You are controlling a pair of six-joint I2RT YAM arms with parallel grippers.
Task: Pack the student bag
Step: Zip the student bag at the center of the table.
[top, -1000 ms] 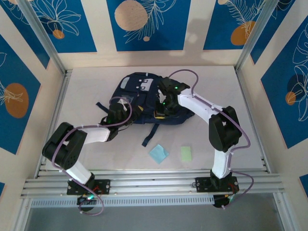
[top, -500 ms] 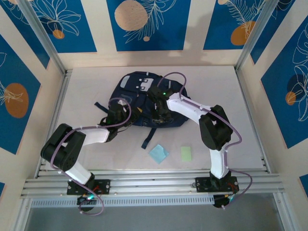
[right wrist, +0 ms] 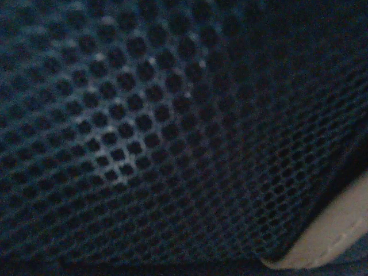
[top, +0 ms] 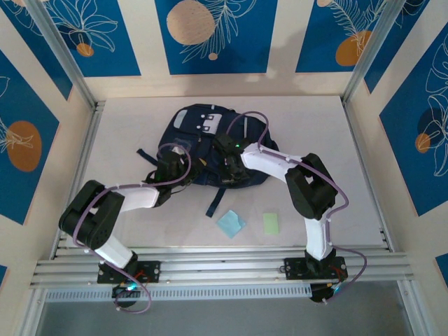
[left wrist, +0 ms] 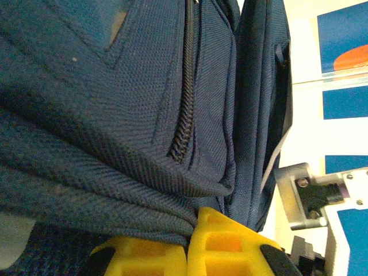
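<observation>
**Operator:** Where is there room to move?

**Inspector:** Your student bag lies on the table, mid-width and nearer the far edge than the near one. To its right you have bare surface out to the right edge and far right corner. The strip along the left edge is narrower. Toward the near edge, a pale blue sheet and a green sheet lie flat, apart from each other. A dark strap trails from the bag toward the blue sheet.

**Operator:** Any markings?

**Inspector:** There is a white patch on the front pocket. If it carries any writing, it is too small to read.

**Operator:** And the grippers?

**Inspector:** Your left gripper is clenched at the bag's near left side. In the wrist view its yellow fingers meet on a fold of navy fabric beside the zip, so record it as grasping the bag. Your right gripper is closed at the bag's near side. Its camera sits hard against dark mesh with a pale trim at the corner, and I cannot tell whether it pinches anything
</observation>
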